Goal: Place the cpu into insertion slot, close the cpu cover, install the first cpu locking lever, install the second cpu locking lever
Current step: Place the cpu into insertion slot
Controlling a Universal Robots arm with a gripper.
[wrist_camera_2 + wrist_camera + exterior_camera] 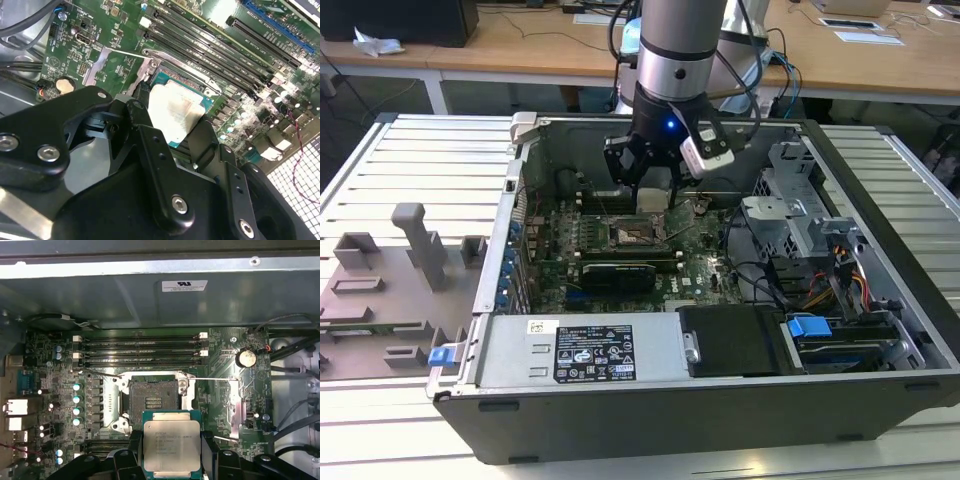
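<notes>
Just above the middle of the exterior view, inside the open computer case (880, 300), the gripper (654, 199) hovers. Its fingers (208, 452) clamp the cpu (171, 446) by two edges, near the bare insertion slot (153, 397). Placing is the step in hand, and seating likely calls for squaring chip to slot.

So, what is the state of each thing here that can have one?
gripper: shut on the cpu.
cpu: held above the board, not yet in the slot.
insertion slot: empty.
cpu cover: open, swung off the slot.
locking lever: unlatched.
computer case: open, side panel off.
</notes>
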